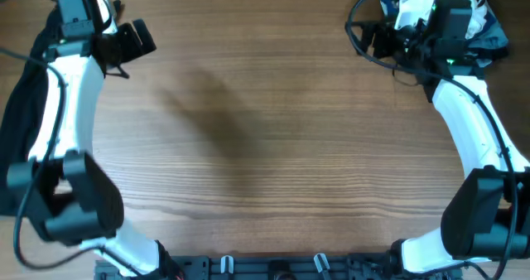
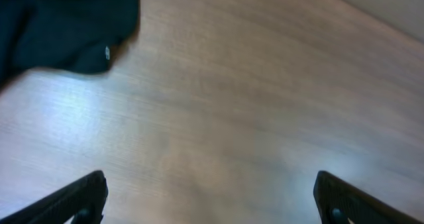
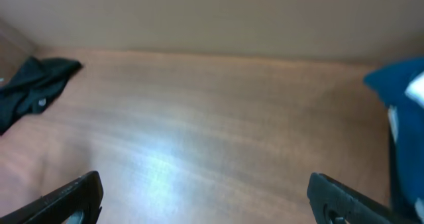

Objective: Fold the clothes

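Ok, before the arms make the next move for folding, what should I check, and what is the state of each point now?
1. Left gripper open and holding nothing: ok.
2. Right gripper open and holding nothing: ok.
3. Black cloth seen by the left wrist camera: ok, at the upper left, not inside the gripper.
4. Blue cloth close to the right gripper: ok, at the right edge of its wrist view.
5. Middle of the table bare for folding: ok.
6. Cloths lying flat: black cloth not ok, it is bunched; blue cloth cannot tell.
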`<state>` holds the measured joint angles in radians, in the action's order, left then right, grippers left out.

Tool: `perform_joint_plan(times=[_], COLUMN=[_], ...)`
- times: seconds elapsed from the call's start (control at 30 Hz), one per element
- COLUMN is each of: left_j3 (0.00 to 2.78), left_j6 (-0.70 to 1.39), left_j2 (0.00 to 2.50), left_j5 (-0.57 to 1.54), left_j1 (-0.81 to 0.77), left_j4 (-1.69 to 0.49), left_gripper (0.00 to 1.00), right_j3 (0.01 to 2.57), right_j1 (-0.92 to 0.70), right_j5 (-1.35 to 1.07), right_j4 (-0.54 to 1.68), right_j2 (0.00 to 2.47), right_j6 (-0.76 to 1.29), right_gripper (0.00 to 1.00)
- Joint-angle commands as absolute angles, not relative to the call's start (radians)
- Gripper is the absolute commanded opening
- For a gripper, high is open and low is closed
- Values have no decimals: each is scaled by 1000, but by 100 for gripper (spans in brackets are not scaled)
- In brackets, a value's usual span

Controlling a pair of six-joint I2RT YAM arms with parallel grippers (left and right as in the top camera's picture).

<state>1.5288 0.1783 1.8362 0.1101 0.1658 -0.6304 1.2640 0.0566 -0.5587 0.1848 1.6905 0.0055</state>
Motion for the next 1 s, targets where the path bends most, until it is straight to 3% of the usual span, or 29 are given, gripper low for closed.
perform_joint_plan(times=[0.0, 0.27, 0.43, 0.53, 0.8, 0.9, 0.97], left_j3=[1540, 1540, 1540, 1540, 1540, 1540, 1540], left_j6=[131, -52, -177, -180, -180, -174, -96], left_j2=[1889, 2104, 2210, 2257, 2307, 2307, 2306], left_j5=[44, -16, 37, 37, 36, 36, 36], left_j1=[181, 311, 321, 321, 316, 316, 316], left_j4=[-528, -275, -134, -49, -18, -15, -19], left_gripper=[100, 92, 89, 86, 44, 4, 4], right_j3=[1287, 1287, 1287, 1286, 1282, 1282, 1282], right_j1=[53, 53, 53, 53, 51, 51, 52], right_j5=[-585, -569, -569, -564, -548, -546, -546], right_j4=[212, 322, 332, 346, 353, 353, 353], right_j2=[1700, 1701, 1702, 1702, 1705, 1705, 1705], right_j6=[71, 71, 71, 71, 81, 81, 82], right_gripper=[100, 94, 93, 86, 73, 67, 60])
